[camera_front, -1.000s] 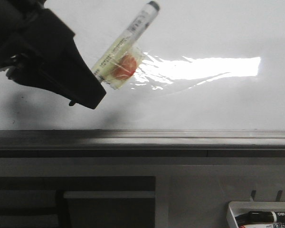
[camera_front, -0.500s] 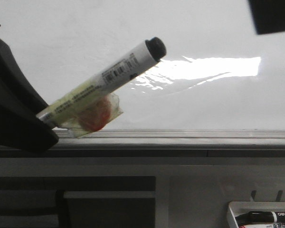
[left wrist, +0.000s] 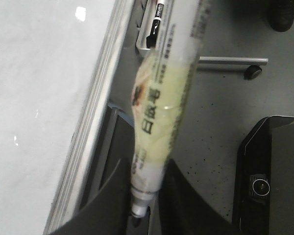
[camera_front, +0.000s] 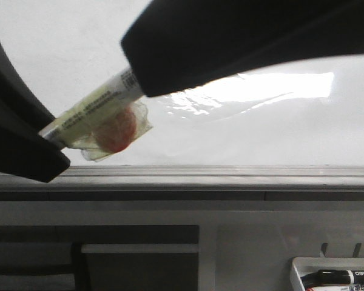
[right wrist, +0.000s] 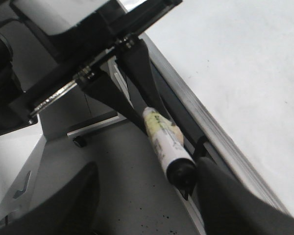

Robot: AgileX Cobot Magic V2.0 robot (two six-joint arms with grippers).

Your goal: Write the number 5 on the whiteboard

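Holding a marker pen (camera_front: 97, 109), the left gripper (camera_front: 45, 136) has its two dark fingers (left wrist: 108, 205) closed on the pen's lower end, as the left wrist view shows. The pen's barrel is white with a yellowish clear wrapping and a red-orange patch under the film. A barcode is printed on the barrel in the front view, and Chinese characters run along it in the left wrist view, but the small print is too blurred to read.

The right gripper (right wrist: 144, 205) is at the pen's black cap (right wrist: 180, 170). Its fingers (right wrist: 220, 196) stand wide apart on both sides of the cap, and I cannot tell if one of them touches it. In the front view the right arm covers the cap end of the pen.

The whiteboard (camera_front: 261, 133) fills the background, glossy, with wrinkled film and a bright reflection. Its grey frame edge (camera_front: 230, 173) runs along its lower side. No drawn line of the number 5 shows on the parts of the board that are visible.

Below the board, at the lower right, a white tray (camera_front: 300, 270) holds a black marker (camera_front: 340, 277) with a white label that seems to read "deli".
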